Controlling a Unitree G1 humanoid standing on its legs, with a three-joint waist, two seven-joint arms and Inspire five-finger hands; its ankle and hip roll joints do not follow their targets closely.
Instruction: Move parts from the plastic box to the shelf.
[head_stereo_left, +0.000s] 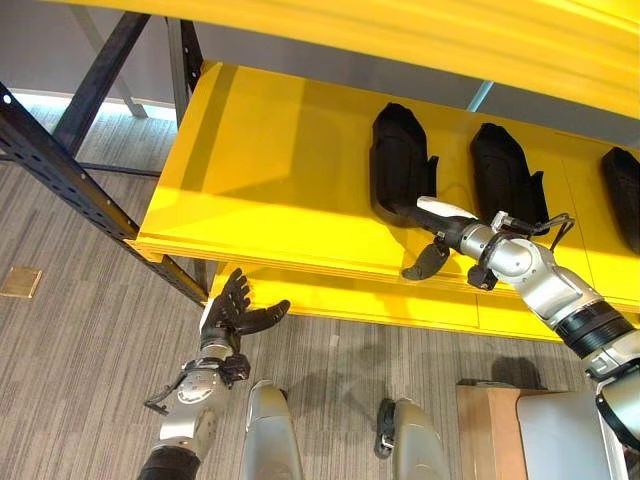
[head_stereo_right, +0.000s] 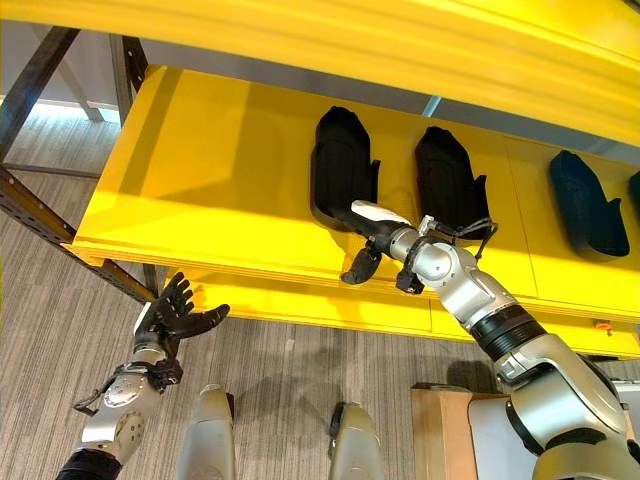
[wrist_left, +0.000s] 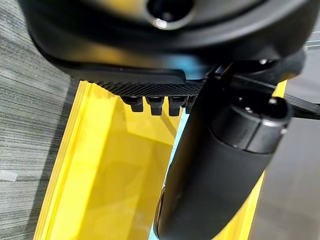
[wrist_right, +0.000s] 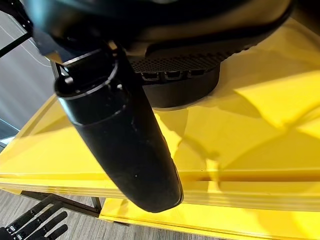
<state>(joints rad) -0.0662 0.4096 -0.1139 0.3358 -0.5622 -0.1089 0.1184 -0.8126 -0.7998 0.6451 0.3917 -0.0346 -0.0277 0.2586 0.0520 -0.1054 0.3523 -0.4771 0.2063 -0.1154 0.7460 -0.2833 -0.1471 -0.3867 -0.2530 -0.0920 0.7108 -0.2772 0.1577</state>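
Observation:
Several black moulded parts lie in a row on the yellow shelf (head_stereo_left: 270, 160). The leftmost part (head_stereo_left: 400, 160) stands a little apart from a second part (head_stereo_left: 505, 175) and a third part (head_stereo_left: 622, 195). My right hand (head_stereo_left: 440, 235) reaches onto the shelf, its straight fingers touching the near end of the leftmost part and its thumb (head_stereo_left: 425, 262) hanging past the shelf's front edge. In the right wrist view that part (wrist_right: 185, 87) sits just past the fingertips. My left hand (head_stereo_left: 235, 310) is open and empty, raised below the shelf's front edge.
A dark steel rack upright (head_stereo_left: 60, 170) slants at the left. A lower yellow shelf (head_stereo_left: 350, 300) lies under the upper one. A wooden block (head_stereo_left: 490, 420) and a grey box (head_stereo_left: 560, 435) stand at the lower right, on grey striped floor.

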